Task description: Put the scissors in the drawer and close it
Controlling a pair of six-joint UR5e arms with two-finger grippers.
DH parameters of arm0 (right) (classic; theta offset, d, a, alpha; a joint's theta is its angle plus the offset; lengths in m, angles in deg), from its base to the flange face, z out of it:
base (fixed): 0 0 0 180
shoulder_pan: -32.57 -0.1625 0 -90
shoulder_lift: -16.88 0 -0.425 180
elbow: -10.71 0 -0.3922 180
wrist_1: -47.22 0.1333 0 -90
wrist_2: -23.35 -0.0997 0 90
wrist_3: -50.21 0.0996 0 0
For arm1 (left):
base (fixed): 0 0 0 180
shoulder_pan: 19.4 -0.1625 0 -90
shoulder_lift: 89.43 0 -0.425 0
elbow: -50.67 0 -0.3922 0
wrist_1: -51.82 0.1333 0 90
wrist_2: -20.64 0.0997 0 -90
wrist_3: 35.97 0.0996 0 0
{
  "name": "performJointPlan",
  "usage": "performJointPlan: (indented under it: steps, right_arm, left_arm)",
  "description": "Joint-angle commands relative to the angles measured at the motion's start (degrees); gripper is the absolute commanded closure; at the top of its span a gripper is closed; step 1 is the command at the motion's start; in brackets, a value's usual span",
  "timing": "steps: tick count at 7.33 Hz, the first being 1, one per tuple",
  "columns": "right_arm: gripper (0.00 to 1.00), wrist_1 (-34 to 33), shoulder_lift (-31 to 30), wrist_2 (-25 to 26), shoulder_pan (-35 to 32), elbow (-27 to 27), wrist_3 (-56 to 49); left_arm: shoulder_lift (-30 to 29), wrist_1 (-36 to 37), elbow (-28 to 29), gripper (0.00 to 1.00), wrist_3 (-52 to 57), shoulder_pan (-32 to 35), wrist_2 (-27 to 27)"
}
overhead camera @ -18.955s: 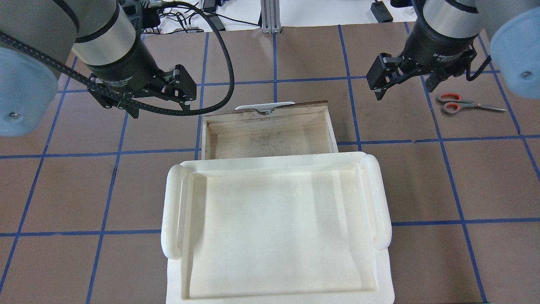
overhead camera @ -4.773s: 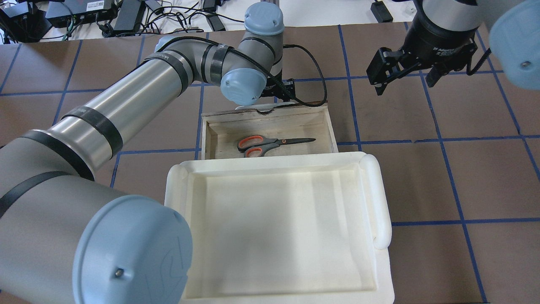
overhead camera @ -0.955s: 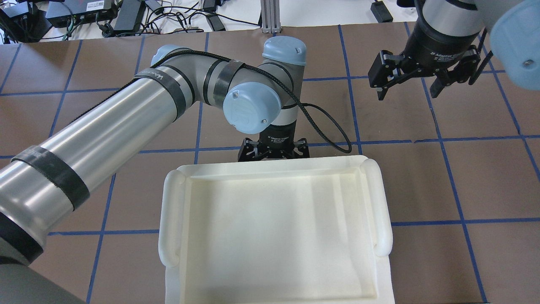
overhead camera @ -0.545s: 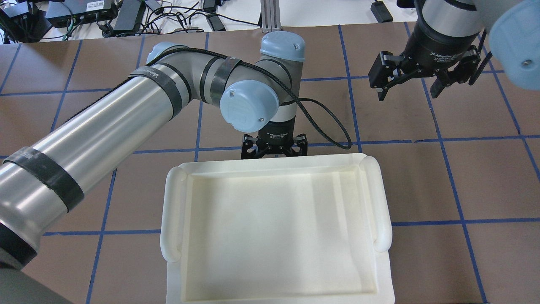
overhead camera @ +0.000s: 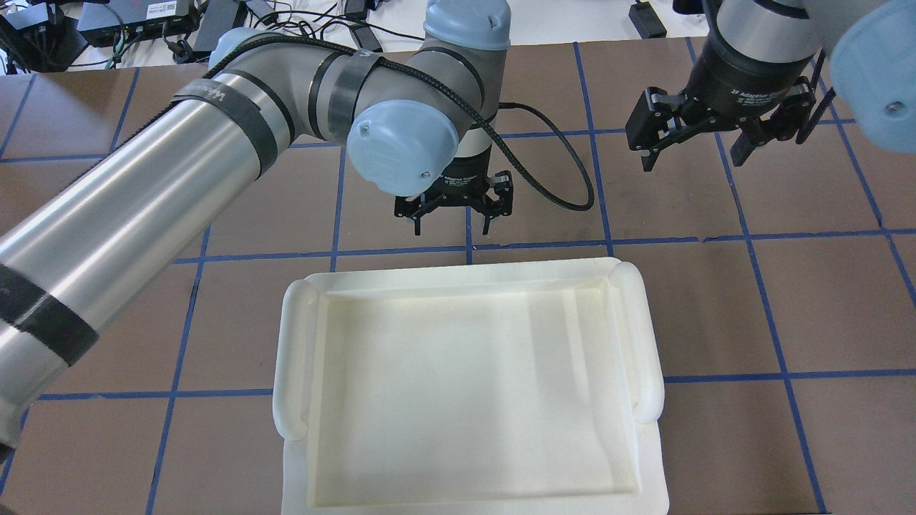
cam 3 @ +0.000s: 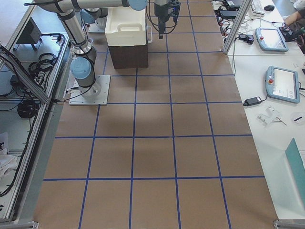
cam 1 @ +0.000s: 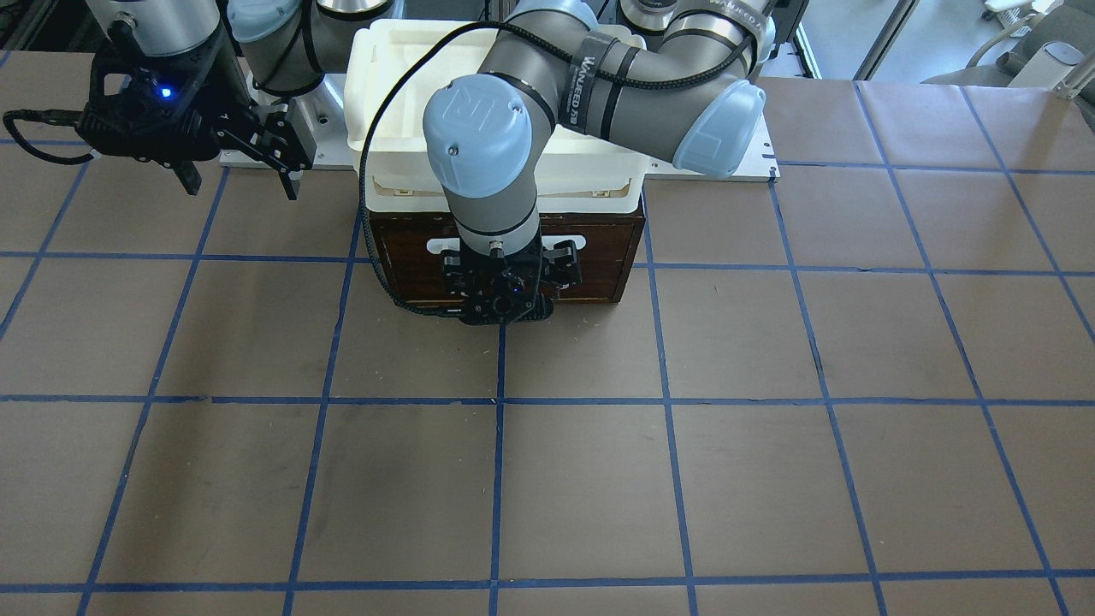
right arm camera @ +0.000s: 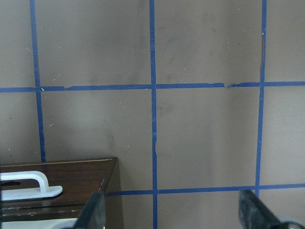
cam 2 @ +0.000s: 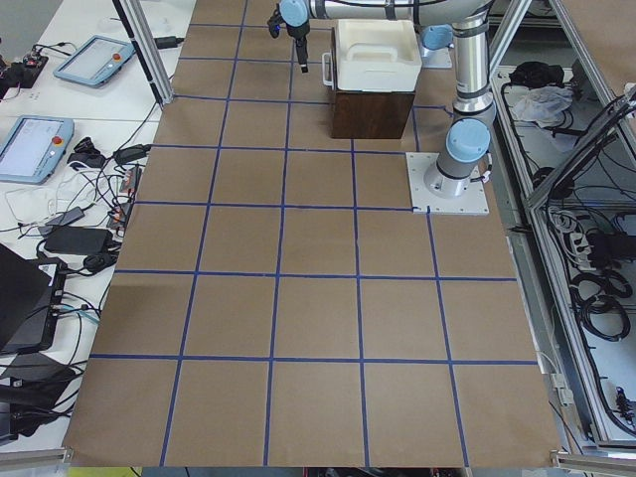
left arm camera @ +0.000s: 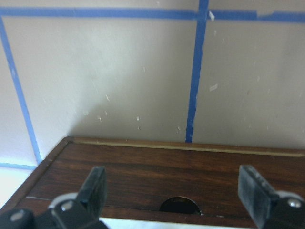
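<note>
The drawer [cam 1: 599, 257] is shut under the white tray; only its dark brown front and a bit of its white bar handle [cam 1: 445, 245] show. The scissors are hidden from view. My left gripper [overhead camera: 453, 225] is open and empty, hanging just in front of the drawer front, apart from it; it also shows in the front view [cam 1: 510, 287]. The left wrist view looks down on the front's top edge [left arm camera: 167, 164] between the spread fingers [left arm camera: 95, 186]. My right gripper [overhead camera: 693, 154] is open and empty, off to the drawer's right side, above the table.
The white plastic tray [overhead camera: 458, 270] sits on the drawer cabinet and fills the near middle of the overhead view. The right wrist view shows the cabinet's corner [right arm camera: 81, 174] and handle end [right arm camera: 28, 183]. Brown table with blue tape grid lies all around.
The drawer, open earlier with the scissors inside, is now shut. In the last half second my left gripper has drawn back from the drawer front and risen. The right arm has barely moved.
</note>
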Motion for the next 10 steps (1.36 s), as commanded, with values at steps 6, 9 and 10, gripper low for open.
performJointPlan:
  steps: [6,9,10]
  right_arm:
    - [0.0,0.0,0.1,0.0,0.0,0.0,-0.3]
    - [0.0,-0.1,0.1,0.1,0.0,0.0,0.1]
    - [0.0,-0.1,0.1,0.1,0.0,0.0,0.2]
  left_arm:
    - [15.5,-6.6,-1.1,0.0,0.5,-2.3,-2.6]
    - [23.2,-7.0,-5.0,0.0,5.5,-12.2,-3.1]
    - [24.8,-7.3,-6.3,0.0,11.0,-15.5,-3.2]
